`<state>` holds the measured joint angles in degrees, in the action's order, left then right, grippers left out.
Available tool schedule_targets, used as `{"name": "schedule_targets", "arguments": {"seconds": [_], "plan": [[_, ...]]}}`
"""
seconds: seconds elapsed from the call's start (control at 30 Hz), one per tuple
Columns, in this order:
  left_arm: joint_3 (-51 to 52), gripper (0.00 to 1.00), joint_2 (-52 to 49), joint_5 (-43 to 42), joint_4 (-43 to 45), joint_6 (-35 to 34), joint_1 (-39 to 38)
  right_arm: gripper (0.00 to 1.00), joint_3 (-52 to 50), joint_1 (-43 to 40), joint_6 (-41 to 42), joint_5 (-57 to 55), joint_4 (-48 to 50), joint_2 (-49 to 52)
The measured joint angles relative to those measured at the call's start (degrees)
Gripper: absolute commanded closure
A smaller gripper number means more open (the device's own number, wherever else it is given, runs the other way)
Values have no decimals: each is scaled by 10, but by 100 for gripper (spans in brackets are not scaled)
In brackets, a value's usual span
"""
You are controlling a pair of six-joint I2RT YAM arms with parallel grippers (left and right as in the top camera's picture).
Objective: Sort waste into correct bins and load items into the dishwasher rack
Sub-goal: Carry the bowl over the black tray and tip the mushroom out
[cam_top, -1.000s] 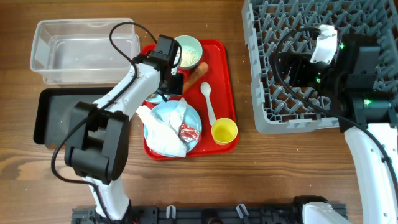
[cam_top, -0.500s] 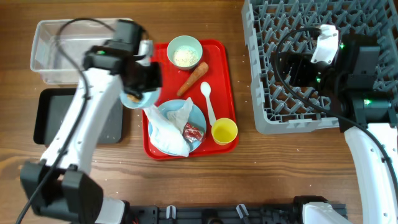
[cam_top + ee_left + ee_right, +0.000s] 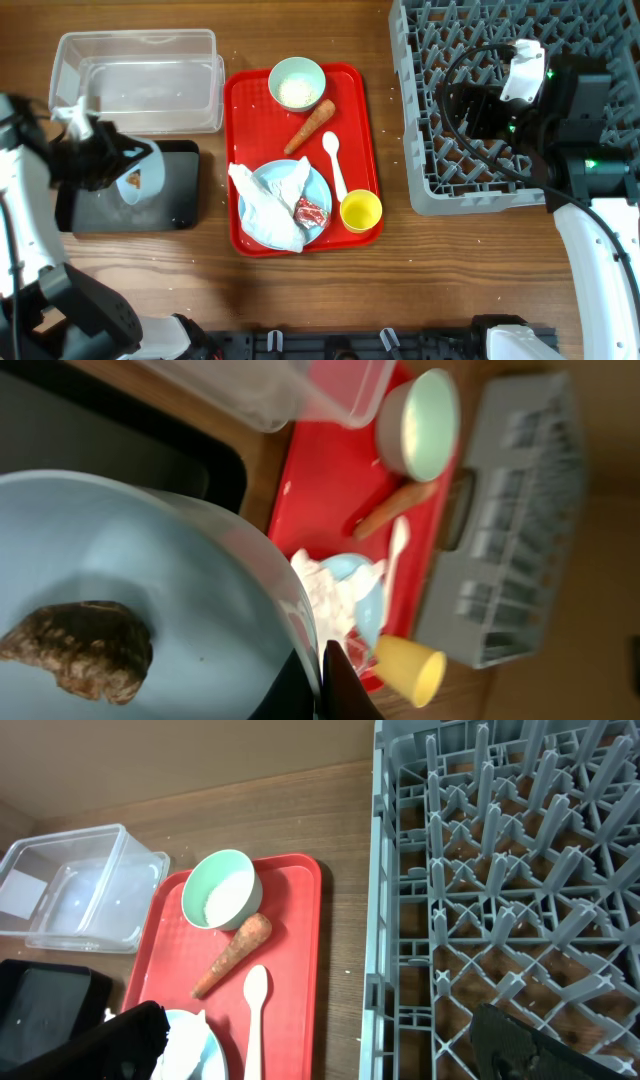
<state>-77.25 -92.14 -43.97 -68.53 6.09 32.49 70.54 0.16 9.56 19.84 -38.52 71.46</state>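
My left gripper [image 3: 112,165] is shut on the rim of a pale blue bowl [image 3: 135,186] and holds it over the black tray [image 3: 172,208]. The left wrist view shows the jaws [image 3: 320,682] pinching the bowl [image 3: 170,570], with the brown food lump [image 3: 78,650] inside. On the red tray [image 3: 352,100] are a second bowl with rice [image 3: 297,84], the carrot [image 3: 309,126], the white spoon [image 3: 335,163], the yellow cup [image 3: 360,211] and the plate [image 3: 318,190] bearing the napkin [image 3: 265,205] and the red wrapper [image 3: 308,212]. My right gripper [image 3: 320,1045] is open and empty above the rack's left edge [image 3: 415,150].
The clear tub [image 3: 140,80] stands behind the black tray at the far left. The grey rack fills the right side, its pegs upright [image 3: 500,870]. Bare wood lies between the red tray and the rack.
My left arm has swung left from the red tray, carrying the bowl with the brown lump to above the black tray. The right arm has not moved.
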Motion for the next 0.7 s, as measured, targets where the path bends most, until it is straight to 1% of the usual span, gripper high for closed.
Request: {"name": "schedule_targets", "arguments": {"seconds": [0.03,0.17,0.33,0.5,0.57,0.7], "plan": [[6,96,-1,-16,2,10,14,0,0,0,0,0,0,0],[52,96,-27,-125,46,59,97,0,0,0,0,0,0,0],[86,96,-98,-235,99,81,163,0,0,0,0,0,0,0],[87,96,-184,-355,116,87,194,0,0,0,0,0,-3,0],[87,96,-206,-388,116,87,196,0,0,0,0,0,-6,0],[89,96,-223,-421,110,85,195,0,0,0,0,0,-10,0]]}}
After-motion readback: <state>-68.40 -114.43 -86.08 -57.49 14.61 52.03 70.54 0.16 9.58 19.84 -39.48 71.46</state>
